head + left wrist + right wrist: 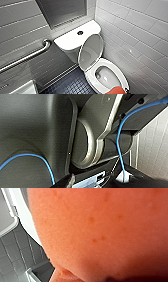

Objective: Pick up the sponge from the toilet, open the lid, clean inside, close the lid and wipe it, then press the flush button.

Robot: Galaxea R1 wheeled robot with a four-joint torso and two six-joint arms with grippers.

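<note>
The white toilet point(75, 41) stands in a tiled corner with its lid point(91, 50) raised and leaning back against the tank. The oval seat point(110, 75) and the bowl's inside are uncovered. A round dark flush button point(80, 32) sits on the flat tank top. The orange-red sponge point(115, 90) hovers at the bowl's near rim. In the right wrist view the sponge point(105, 230) is pressed close to the camera, and my right gripper is shut on it. A dark piece of that gripper point(127, 90) shows beside the sponge. My left gripper stands open with nothing in it.
A steel grab bar point(27, 57) runs along the left wall. Grey tiled walls close in on both sides of the toilet. The dark patterned floor point(72, 85) lies to the bowl's left, and a white fixture point(25, 88) stands at the near left corner.
</note>
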